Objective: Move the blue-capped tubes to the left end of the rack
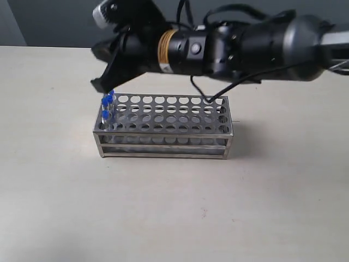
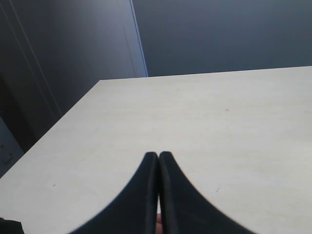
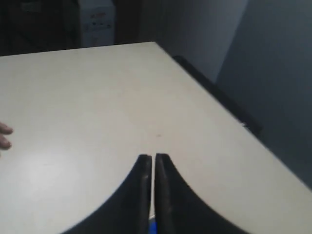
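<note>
The steel rack (image 1: 169, 143) stands mid-table in the exterior view. Blue-capped tubes (image 1: 105, 102) cluster in its leftmost holes, and I make out four caps. My right gripper (image 1: 103, 84) reaches across from the right and hangs just over that end. In the right wrist view its fingers (image 3: 141, 185) are almost together, and a sliver of blue cap (image 3: 152, 228) shows between them near their base. My left gripper (image 2: 158, 156) is shut with nothing in it, above bare table, and is out of the exterior view.
The rest of the rack's holes stand empty. A black cable (image 1: 210, 98) from the right arm hangs down to the rack's far edge. A person's fingertips (image 3: 4, 135) show at the table edge in the right wrist view.
</note>
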### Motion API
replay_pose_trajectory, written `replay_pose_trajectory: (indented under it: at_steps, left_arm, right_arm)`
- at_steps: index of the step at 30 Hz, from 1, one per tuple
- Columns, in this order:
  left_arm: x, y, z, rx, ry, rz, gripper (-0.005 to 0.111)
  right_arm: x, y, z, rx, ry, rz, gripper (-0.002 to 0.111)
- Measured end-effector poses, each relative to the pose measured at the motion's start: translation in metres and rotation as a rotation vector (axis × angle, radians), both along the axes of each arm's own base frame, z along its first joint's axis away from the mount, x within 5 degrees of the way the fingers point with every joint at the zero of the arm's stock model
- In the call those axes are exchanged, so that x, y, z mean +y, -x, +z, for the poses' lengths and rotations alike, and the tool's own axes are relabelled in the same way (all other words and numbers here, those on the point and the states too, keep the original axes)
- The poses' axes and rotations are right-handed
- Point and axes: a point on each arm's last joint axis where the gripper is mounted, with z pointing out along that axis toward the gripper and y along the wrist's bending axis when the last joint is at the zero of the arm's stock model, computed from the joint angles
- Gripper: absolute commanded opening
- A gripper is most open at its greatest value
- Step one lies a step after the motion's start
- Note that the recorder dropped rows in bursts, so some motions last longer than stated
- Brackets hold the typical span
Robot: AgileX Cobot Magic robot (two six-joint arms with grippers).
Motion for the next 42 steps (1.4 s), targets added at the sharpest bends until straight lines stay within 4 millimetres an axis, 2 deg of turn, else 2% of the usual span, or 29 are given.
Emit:
replay_pose_trajectory:
  at_steps: [2, 3, 5, 9, 12, 14, 17, 21, 24, 32, 35, 37, 38, 39, 40, 41, 42]
  left_arm:
    - [0.0, 0.0, 0.0, 0.0, 0.0, 0.0, 0.001]
    - [0.0, 0.0, 0.0, 0.0, 0.0, 0.0, 0.001]
    - [0.0, 0.0, 0.0, 0.0, 0.0, 0.0, 0.001]
    - [0.0, 0.0, 0.0, 0.0, 0.0, 0.0, 0.001]
    - [0.0, 0.0, 0.0, 0.0, 0.0, 0.0, 0.001]
    - [0.0, 0.0, 0.0, 0.0, 0.0, 0.0, 0.001]
    - [0.0, 0.0, 0.0, 0.0, 0.0, 0.0, 0.001]
    - [0.0, 0.0, 0.0, 0.0, 0.0, 0.0, 0.001]
    - [0.0, 0.0, 0.0, 0.0, 0.0, 0.0, 0.001]
    - [0.0, 0.0, 0.0, 0.0, 0.0, 0.0, 0.001]
    - [0.0, 0.0, 0.0, 0.0, 0.0, 0.0, 0.001]
    - [0.0, 0.0, 0.0, 0.0, 0.0, 0.0, 0.001]
    - [0.0, 0.0, 0.0, 0.0, 0.0, 0.0, 0.001]
    - [0.0, 0.0, 0.0, 0.0, 0.0, 0.0, 0.001]
    - [0.0, 0.0, 0.0, 0.0, 0.0, 0.0, 0.001]
    - [0.0, 0.0, 0.0, 0.0, 0.0, 0.0, 0.001]
    - [0.0, 0.0, 0.0, 0.0, 0.0, 0.0, 0.001]
  right_arm:
    - [-0.015, -0.004, 0.017, -0.027, 0.014, -0.074, 0.0]
    - [-0.03, -0.008, 0.028, -0.039, 0.013, -0.124, 0.0]
    - [-0.058, -0.012, 0.035, -0.036, 0.025, -0.206, 0.0]
    - [-0.133, -0.013, 0.029, 0.018, 0.032, -0.383, 0.0]
    - [-0.189, 0.004, 0.02, 0.084, 0.0, -0.536, 0.0]
    - [-0.219, 0.022, 0.01, 0.141, -0.032, -0.631, 0.0]
    - [-0.25, 0.049, -0.001, 0.209, -0.097, -0.755, 0.0]
    - [-0.27, 0.077, -0.011, 0.27, -0.115, -0.863, 0.0]
    - [-0.277, 0.088, -0.013, 0.287, -0.104, -0.91, 0.0]
    - [-0.281, 0.103, 0.0, 0.251, -0.134, -0.915, 0.0]
    - [-0.285, 0.116, 0.014, 0.167, -0.171, -0.896, 0.0]
    - [-0.295, 0.135, 0.017, 0.085, -0.207, -0.906, 0.0]
    - [-0.305, 0.151, 0.01, 0.042, -0.24, -0.938, 0.0]
    - [-0.31, 0.159, 0.002, 0.029, -0.249, -0.965, 0.0]
    - [-0.32, 0.175, -0.021, 0.009, -0.264, -1.028, 0.0]
    - [-0.323, 0.181, -0.034, 0.013, -0.27, -1.055, 0.0]
    - [-0.329, 0.193, -0.056, 0.009, -0.314, -1.115, 0.0]
